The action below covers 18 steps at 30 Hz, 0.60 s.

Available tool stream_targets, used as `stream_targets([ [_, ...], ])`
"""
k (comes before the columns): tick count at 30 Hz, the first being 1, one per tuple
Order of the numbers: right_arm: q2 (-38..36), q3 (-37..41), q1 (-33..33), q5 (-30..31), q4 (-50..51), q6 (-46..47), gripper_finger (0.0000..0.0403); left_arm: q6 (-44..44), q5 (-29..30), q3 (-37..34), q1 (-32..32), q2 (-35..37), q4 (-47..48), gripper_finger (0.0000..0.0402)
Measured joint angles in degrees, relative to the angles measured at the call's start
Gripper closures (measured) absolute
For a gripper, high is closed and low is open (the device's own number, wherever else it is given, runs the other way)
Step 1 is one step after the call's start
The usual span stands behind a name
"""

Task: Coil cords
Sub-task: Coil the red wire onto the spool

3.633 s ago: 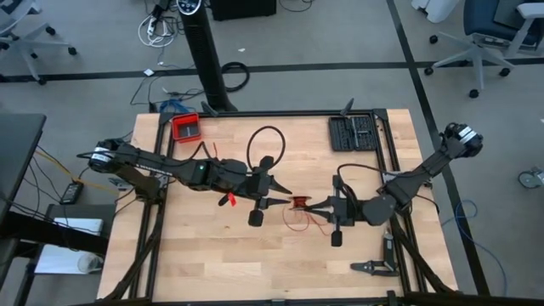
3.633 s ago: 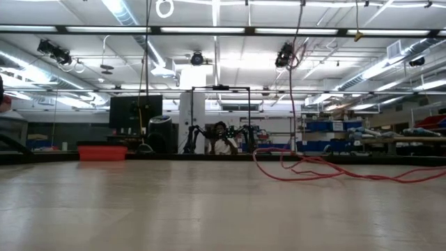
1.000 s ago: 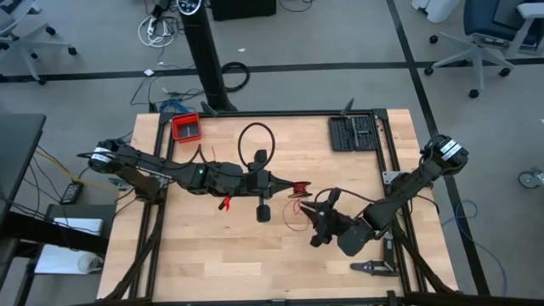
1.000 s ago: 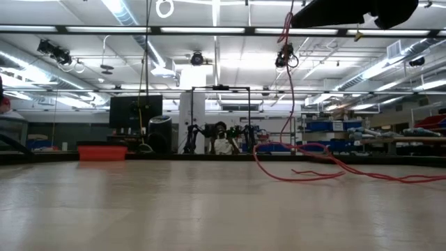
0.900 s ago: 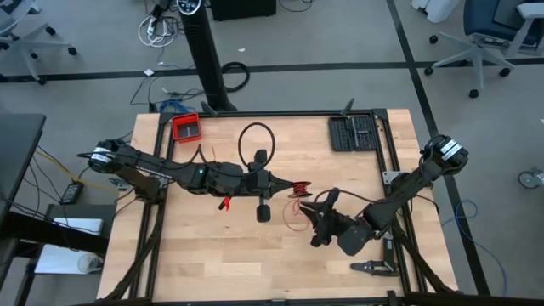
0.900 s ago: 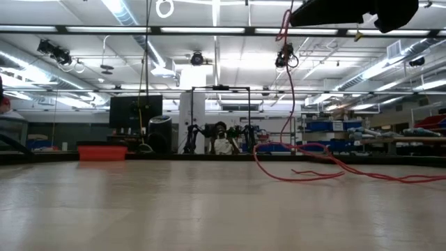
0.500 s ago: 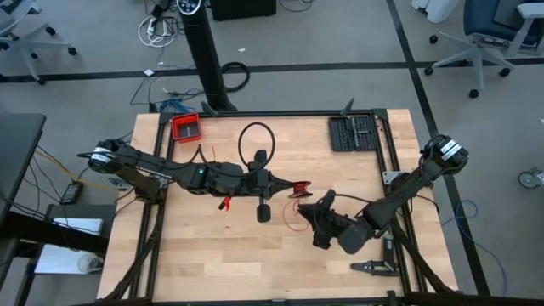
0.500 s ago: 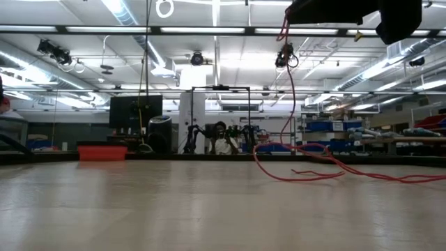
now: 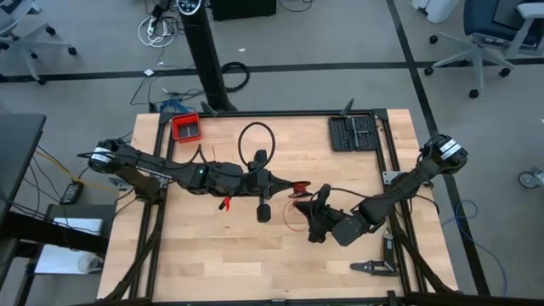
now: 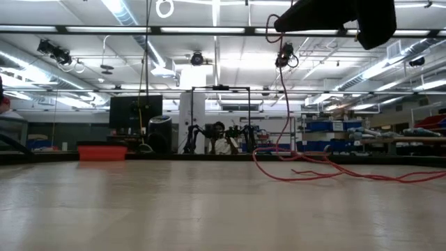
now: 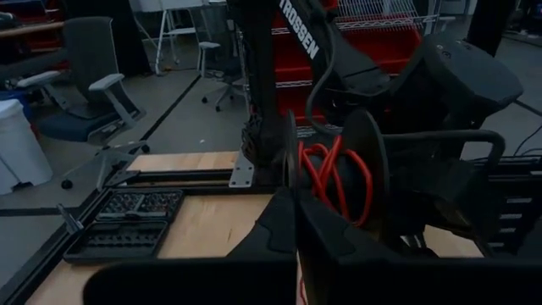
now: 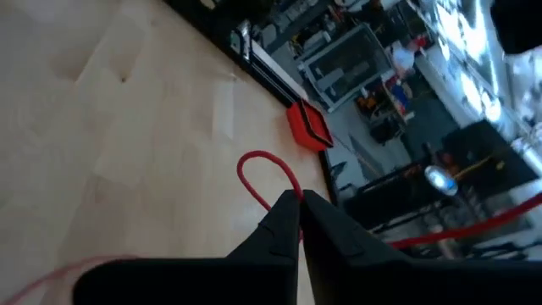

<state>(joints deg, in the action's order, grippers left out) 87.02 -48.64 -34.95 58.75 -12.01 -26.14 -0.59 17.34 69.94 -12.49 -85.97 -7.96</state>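
Nearest us, our right claw [image 12: 298,206] has just snapped together on the red cord [image 12: 269,174] — a second ago its fingers stood apart above the loose loops on the counter [image 9: 212,246]. Beyond it our left claw [image 9: 276,181] stays clamped on a small spool [image 11: 334,174] with part of the cord wound on. With the strand pinched, we judge the next wrap can begin — slack remains.
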Motion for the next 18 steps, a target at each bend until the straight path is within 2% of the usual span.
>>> stream_targets([
  [3,0.0,0.0,0.7,-2.2,0.1,6.0,0.0395,1.6,0.6,0.0,0.1,0.0,-0.1,0.0400],
  [7,0.0,0.0,1.0,-7.3,-1.0,9.8,0.0399,3.6,6.5,0.0,0.1,0.0,-0.4,0.0400],
  [13,0.0,-0.1,0.6,-9.6,-10.5,7.6,0.0401,2.6,11.6,0.0,0.4,-0.9,-0.3,0.0400],
  [18,0.0,-3.6,1.2,-11.6,-10.6,5.5,0.0402,2.8,11.8,0.0,1.2,-3.1,-0.4,0.0400],
])
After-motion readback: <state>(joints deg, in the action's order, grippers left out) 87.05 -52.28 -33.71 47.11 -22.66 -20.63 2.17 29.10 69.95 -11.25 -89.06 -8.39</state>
